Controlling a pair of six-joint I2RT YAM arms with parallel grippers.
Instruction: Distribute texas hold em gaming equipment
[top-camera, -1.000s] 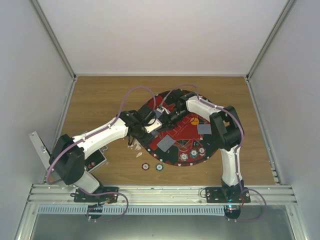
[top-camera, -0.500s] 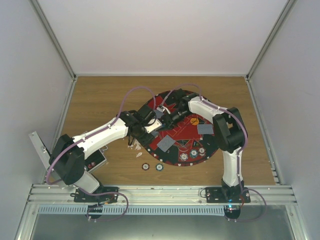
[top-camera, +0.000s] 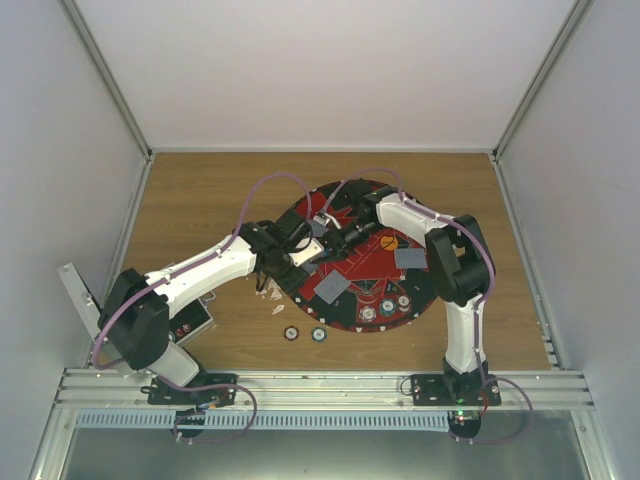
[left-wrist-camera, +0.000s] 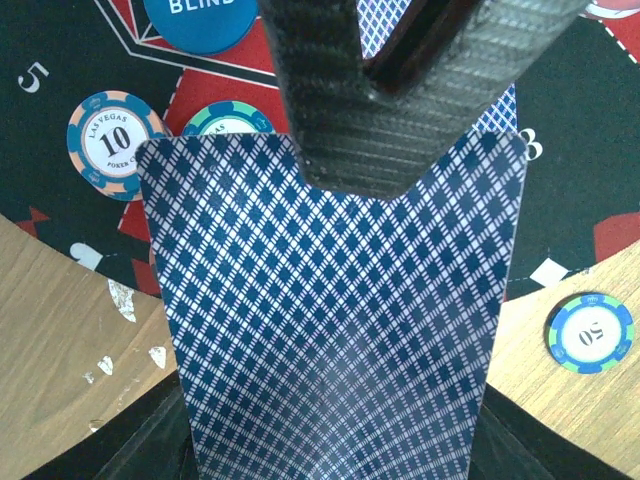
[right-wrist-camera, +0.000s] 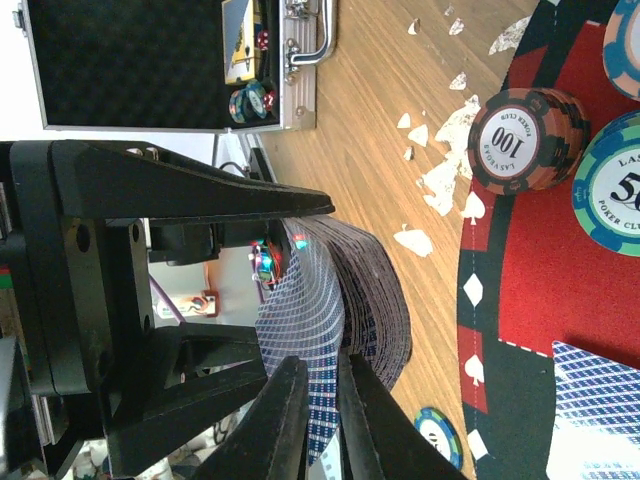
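Observation:
My left gripper (top-camera: 300, 256) is shut on a bowed deck of blue-backed playing cards (left-wrist-camera: 330, 320), held above the left edge of the mat. My right gripper (top-camera: 331, 238) meets it from the right. In the right wrist view its fingers (right-wrist-camera: 292, 425) are pinched on the top card (right-wrist-camera: 325, 400), which is peeled a little off the deck (right-wrist-camera: 380, 300). Three single cards (top-camera: 333, 287) (top-camera: 410, 258) lie on the mat. Chips sit on the mat's near edge (top-camera: 386, 306), and two more sit on the wood (top-camera: 291, 333). A 100 chip stack (right-wrist-camera: 525, 140) and a 10 chip (left-wrist-camera: 115, 145) are close by.
The round red-and-black mat (top-camera: 400, 285) fills the middle of the wooden table. The open black case (right-wrist-camera: 150, 60), with chips inside, lies at the left by my left arm. A blue BLIND disc (left-wrist-camera: 205, 15) and an orange disc (top-camera: 388, 241) lie on the mat. White paper scraps (right-wrist-camera: 440, 180) litter the wood.
My right arm's elbow has shifted slightly to the right, while its gripper stays at the deck. My left arm and the deck have not moved.

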